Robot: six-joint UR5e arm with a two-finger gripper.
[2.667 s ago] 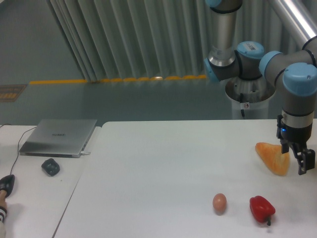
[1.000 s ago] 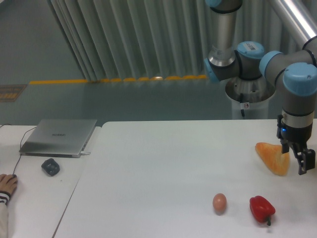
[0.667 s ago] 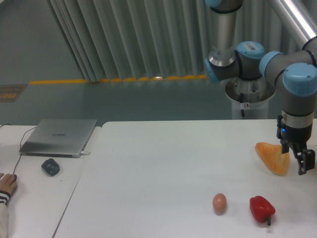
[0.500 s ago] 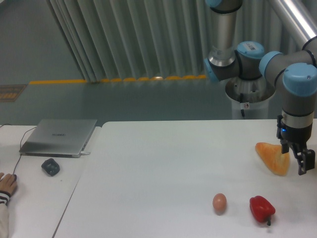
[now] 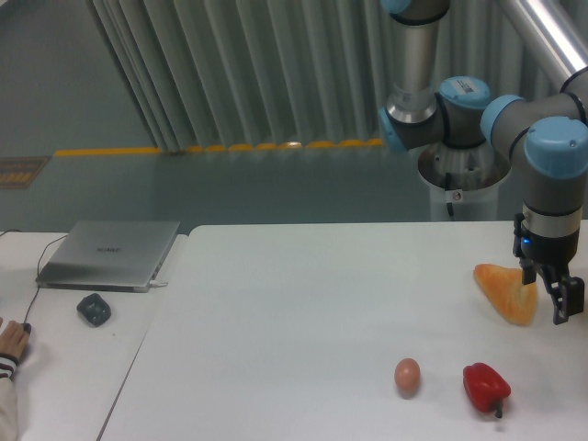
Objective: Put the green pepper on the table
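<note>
My pincer (image 5: 560, 299) hangs at the right edge over the smooth white counter (image 5: 303, 312); it is open. No green pepper shows. A glossy lobed red pepper (image 5: 484, 386) and an egg (image 5: 407, 374) lie lower right.

The table (image 5: 303, 303) is plain matte white, and so is the desk (image 5: 64, 367) beside it. On the table lie a glossy red pepper (image 5: 484, 387), a pale brown egg (image 5: 407, 374) and an orange-yellow wedge (image 5: 505, 290). The arm (image 5: 542, 138) is silver-grey with light blue joint caps, and its gripper (image 5: 560, 299) is black. The laptop (image 5: 110, 254) is silver, the mouse (image 5: 94, 309) dark grey. Behind, the wall (image 5: 276, 73) is ribbed grey, above a green-grey floor (image 5: 184, 188) crossed by a yellow line (image 5: 220, 148).
</note>
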